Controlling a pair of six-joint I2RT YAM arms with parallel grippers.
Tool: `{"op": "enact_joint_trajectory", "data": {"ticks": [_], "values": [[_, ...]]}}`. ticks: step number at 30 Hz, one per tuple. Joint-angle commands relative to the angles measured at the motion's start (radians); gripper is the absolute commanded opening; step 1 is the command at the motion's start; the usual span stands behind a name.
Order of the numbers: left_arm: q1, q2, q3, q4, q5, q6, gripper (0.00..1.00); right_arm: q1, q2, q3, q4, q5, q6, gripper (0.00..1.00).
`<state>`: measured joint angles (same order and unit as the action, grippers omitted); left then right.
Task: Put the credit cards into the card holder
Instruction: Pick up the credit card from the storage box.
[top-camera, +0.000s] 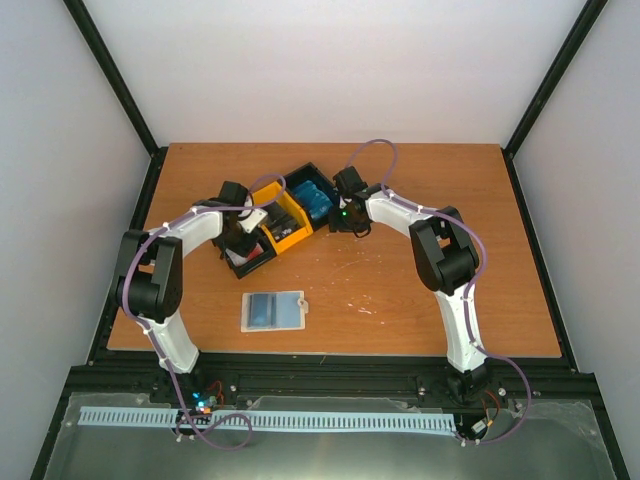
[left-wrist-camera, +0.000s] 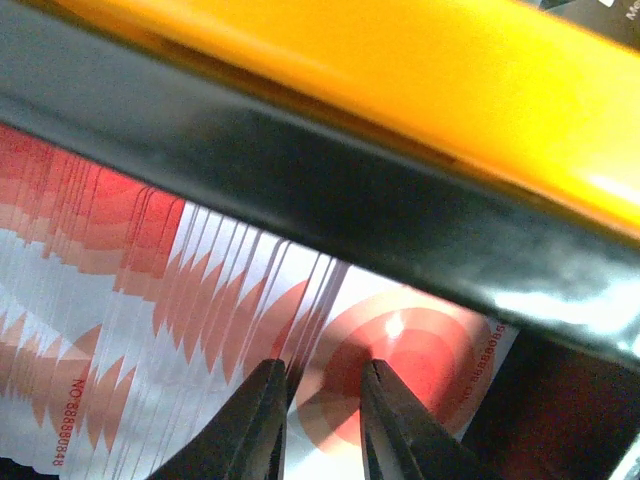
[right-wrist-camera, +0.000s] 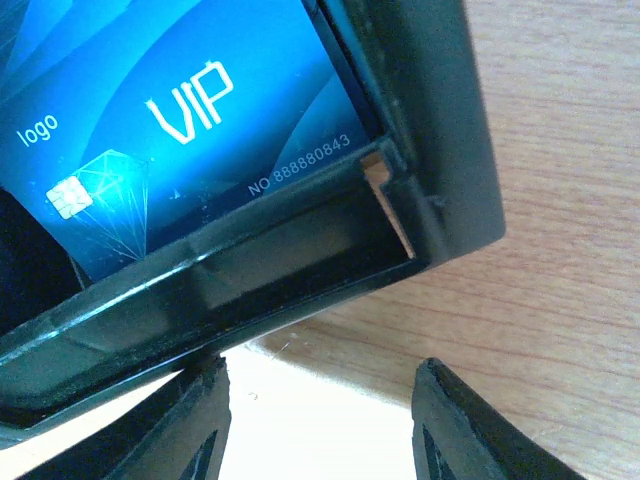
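**Asker:** Wooden table between plain white walls, seen from above. What sits on it?

**Describer:** A black-and-yellow tray with three compartments lies near the middle. The card holder lies opened flat nearer the arm bases, well apart from the tray, with its pale blue inside facing up.

**Asker:** Where are the credit cards?

**Describer:** In the tray. The red-and-white cards stand fanned in the left-hand compartment. A blue card marked VIP lies at the opposite end.

**Asker:** And the grippers?

**Describer:** The left gripper is down among the red-and-white cards, its jaws narrow and straddling a few card edges. I cannot tell whether they pinch anything. The right gripper hangs at the tray's outer corner beside the blue card, its jaws wide and holding nothing.

**Asker:** How should this pick be done well?

**Describer:** My judgement is to take one card only. The edges crowd together, so the tips should bracket a single edge before squeezing. The lift should then go straight up, clear of the black tray wall close by. The right gripper could steady the tray so it does not drag along.
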<state>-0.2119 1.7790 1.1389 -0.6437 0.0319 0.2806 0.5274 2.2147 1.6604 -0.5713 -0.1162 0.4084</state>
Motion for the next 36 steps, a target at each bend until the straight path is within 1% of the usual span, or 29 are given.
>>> {"op": "enact_joint_trajectory", "data": {"ticks": [1, 8, 11, 18, 21, 26, 31, 36], "values": [[0.004, -0.023, 0.015, -0.053, 0.048, 0.009, 0.23, -0.003, -0.003, -0.028, -0.02, -0.021, 0.013, 0.51], [0.005, -0.052, 0.037, -0.09, 0.089, 0.008, 0.22, -0.001, 0.003, -0.025, -0.018, -0.029, 0.013, 0.51], [0.005, -0.062, 0.051, -0.108, 0.098, -0.002, 0.2, -0.001, 0.006, -0.024, -0.016, -0.031, 0.014, 0.51], [0.005, -0.086, 0.06, -0.144, 0.168, -0.007, 0.19, -0.001, 0.01, -0.023, -0.017, -0.03, 0.014, 0.51], [0.004, -0.075, 0.086, -0.192, 0.177, -0.028, 0.2, -0.002, 0.013, -0.022, -0.018, -0.031, 0.015, 0.51], [0.003, -0.079, 0.081, -0.211, 0.212, -0.032, 0.23, -0.001, 0.017, -0.017, -0.023, -0.03, 0.014, 0.51], [0.003, -0.085, 0.067, -0.215, 0.256, -0.041, 0.3, -0.002, 0.019, -0.017, -0.025, -0.03, 0.015, 0.51], [0.003, -0.079, 0.064, -0.221, 0.317, -0.056, 0.3, -0.002, 0.017, -0.017, -0.028, -0.027, 0.015, 0.51]]}}
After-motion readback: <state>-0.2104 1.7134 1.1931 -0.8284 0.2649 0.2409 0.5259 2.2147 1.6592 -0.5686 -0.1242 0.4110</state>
